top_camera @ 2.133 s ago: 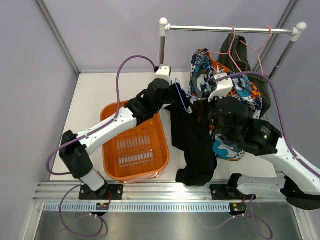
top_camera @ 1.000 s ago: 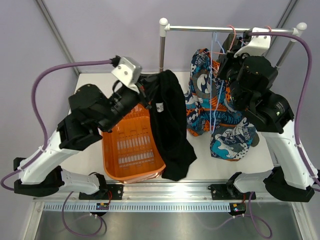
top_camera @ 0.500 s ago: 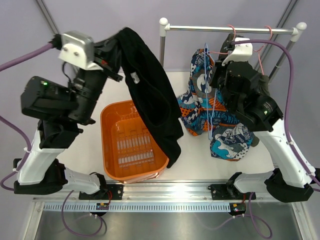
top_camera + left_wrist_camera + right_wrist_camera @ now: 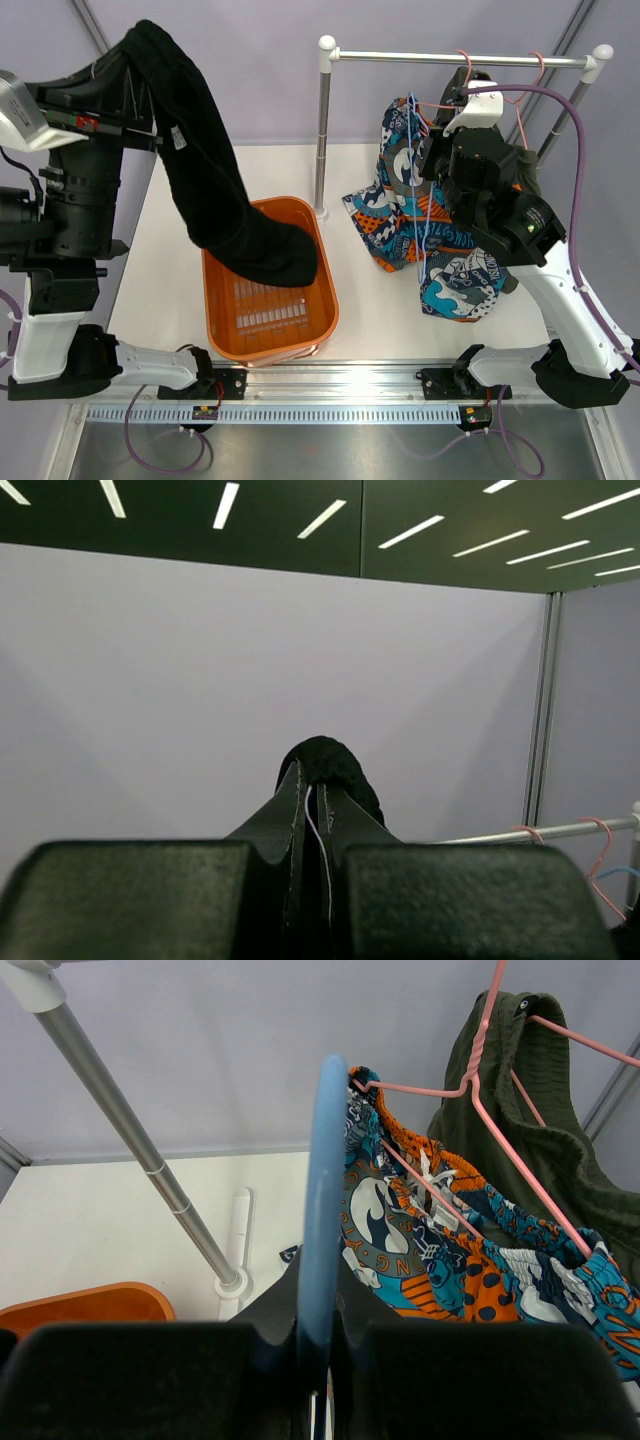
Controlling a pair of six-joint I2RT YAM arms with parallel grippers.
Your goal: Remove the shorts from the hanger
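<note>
My left gripper [image 4: 140,50] is raised high at the far left and shut on the waistband of the black shorts [image 4: 205,190]. They hang down from it, and their lower end is in the air above the orange basket [image 4: 330,300]. In the left wrist view the black cloth [image 4: 325,760] bulges out between my closed fingertips [image 4: 290,800]. My right gripper [image 4: 432,165] is shut on the bare blue hanger [image 4: 411,110], held upright near the rack. In the right wrist view the blue hanger [image 4: 322,1180] stands between the jaws.
A metal rack rail [image 4: 450,58] on a post [image 4: 322,130] stands at the back. Patterned blue-orange shorts [image 4: 460,280] on a pink hanger [image 4: 470,1090] and a dark green garment [image 4: 530,1130] hang beside my right arm.
My left arm has lifted the black shorts up and to the left, away from the blue hanger, until they hang in the air over the basket. My right arm rose towards the rail with the hanger, then held still.
</note>
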